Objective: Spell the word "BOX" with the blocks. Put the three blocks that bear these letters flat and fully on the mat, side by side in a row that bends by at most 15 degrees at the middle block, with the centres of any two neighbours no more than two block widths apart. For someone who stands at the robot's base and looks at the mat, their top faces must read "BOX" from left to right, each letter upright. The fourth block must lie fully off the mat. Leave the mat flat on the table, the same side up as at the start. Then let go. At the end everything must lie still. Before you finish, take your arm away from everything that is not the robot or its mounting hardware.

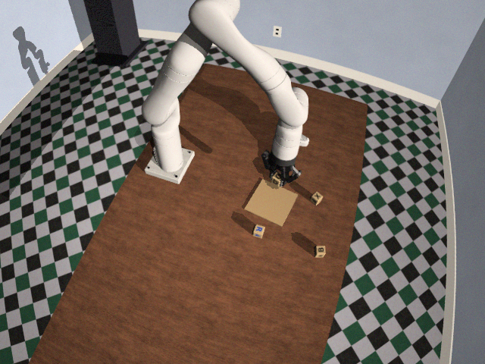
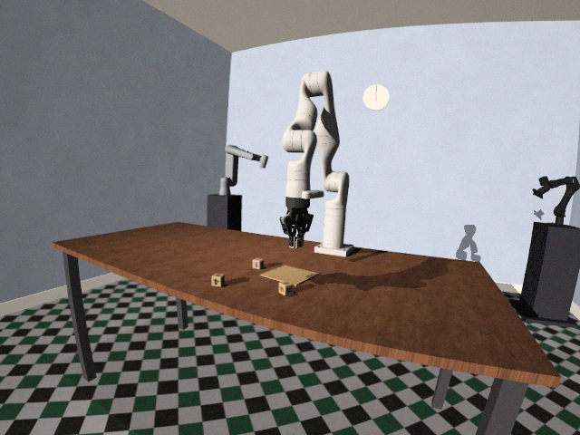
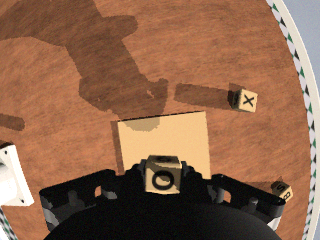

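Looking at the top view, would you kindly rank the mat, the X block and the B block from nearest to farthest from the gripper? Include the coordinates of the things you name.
1. The mat [image 1: 271, 203] [image 2: 289, 275] [image 3: 165, 142]: just below the gripper [image 1: 279, 180] [image 2: 295, 243] [image 3: 162, 169] in that picture.
2. The X block [image 1: 317, 198] [image 2: 285, 288] [image 3: 246, 100]: right of the mat.
3. The B block [image 1: 320, 251] [image 2: 217, 279] [image 3: 281, 191]: lower right.

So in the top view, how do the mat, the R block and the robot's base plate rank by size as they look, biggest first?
1. Mat
2. Base plate
3. R block
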Robot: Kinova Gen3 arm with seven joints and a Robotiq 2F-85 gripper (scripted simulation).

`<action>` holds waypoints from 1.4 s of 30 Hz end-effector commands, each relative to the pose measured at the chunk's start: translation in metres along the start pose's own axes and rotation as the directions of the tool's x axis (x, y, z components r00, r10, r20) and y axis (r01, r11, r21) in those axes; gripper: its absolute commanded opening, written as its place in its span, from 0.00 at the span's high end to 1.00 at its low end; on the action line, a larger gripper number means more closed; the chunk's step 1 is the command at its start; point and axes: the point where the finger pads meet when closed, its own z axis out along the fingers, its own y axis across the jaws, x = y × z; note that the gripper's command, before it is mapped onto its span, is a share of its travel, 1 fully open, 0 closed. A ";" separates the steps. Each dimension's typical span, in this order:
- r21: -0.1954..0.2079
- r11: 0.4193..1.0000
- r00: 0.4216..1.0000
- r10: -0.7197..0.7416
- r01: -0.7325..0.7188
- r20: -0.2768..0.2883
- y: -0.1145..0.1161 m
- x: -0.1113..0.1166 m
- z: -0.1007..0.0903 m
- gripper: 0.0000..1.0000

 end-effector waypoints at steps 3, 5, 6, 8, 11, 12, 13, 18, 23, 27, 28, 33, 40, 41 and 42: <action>-0.009 0.998 0.998 -0.062 0.062 -0.003 0.002 -0.007 -0.003 0.74; -0.011 0.995 0.995 -0.095 0.095 -0.003 0.002 -0.009 -0.003 0.74; -0.013 0.994 0.994 -0.111 0.111 -0.003 0.002 -0.010 -0.003 0.74; -0.015 0.990 0.990 -0.139 0.138 -0.003 0.002 -0.011 -0.004 0.74; -0.018 0.985 0.985 -0.174 0.174 -0.002 0.002 -0.013 -0.004 0.74; -0.019 0.983 0.983 -0.184 0.184 -0.002 0.002 -0.014 -0.005 0.74; -0.020 0.981 0.981 -0.193 0.193 -0.002 0.002 -0.014 -0.005 0.74; -0.022 0.976 0.976 -0.216 0.216 -0.001 0.002 -0.015 -0.005 0.74; -0.024 0.970 0.971 -0.240 0.240 -0.001 0.002 -0.017 -0.006 0.74; -0.025 0.968 0.968 -0.250 0.250 0.000 0.002 -0.017 -0.006 0.74; -0.025 0.968 0.968 -0.251 0.251 0.000 0.002 -0.017 -0.006 0.74; -0.025 0.967 0.967 -0.253 0.253 0.000 0.002 -0.017 -0.006 0.74; -0.025 0.967 0.967 -0.253 0.253 0.000 0.002 -0.017 -0.006 0.74; -0.025 0.967 0.967 -0.253 0.253 0.000 0.002 -0.017 -0.006 0.74; -0.025 0.967 0.967 -0.253 0.253 0.000 0.002 -0.017 -0.006 0.74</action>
